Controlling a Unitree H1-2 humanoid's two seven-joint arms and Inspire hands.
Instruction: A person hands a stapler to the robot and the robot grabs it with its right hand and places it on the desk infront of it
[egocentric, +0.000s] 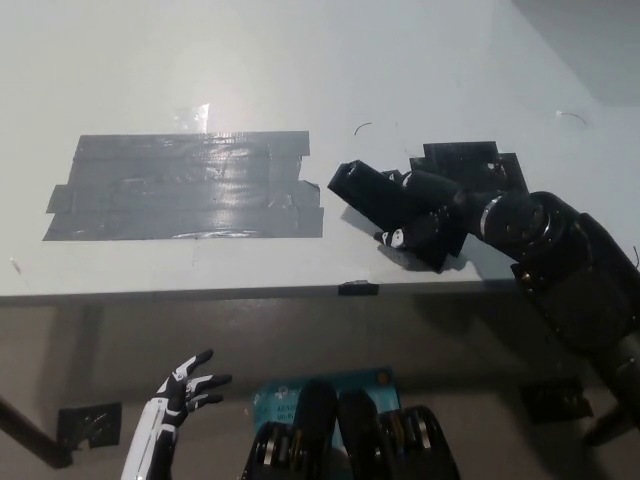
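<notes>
Right hand (430, 215) sits low over the counter (300, 60), near the front edge at about 4 o'clock from counter centre. Its fingers are wrapped around the black stapler (372, 192). The stapler sticks out of the grip toward 10 o'clock, nose end pointing at the tape patch (185, 187). The stapler looks down on or just above the counter surface; black on black plus shadow, so I can't tell whether it actually touches. The black forearm runs off toward 4 o'clock past the counter edge.

The grey tape patch lies flat at 9 o'clock from the stapler, near but apart, with a narrow strip of bare counter between its right edge and the stapler nose. A black flat patch (475, 160) lies on the counter at 1 o'clock from the hand, partly covered by the wrist. A small black tab (358, 289) sits on the counter's front edge, at 6 o'clock from the stapler.

Left hand (185, 388) rests below the counter edge at lower left, white, fingers spread, holding nothing.
</notes>
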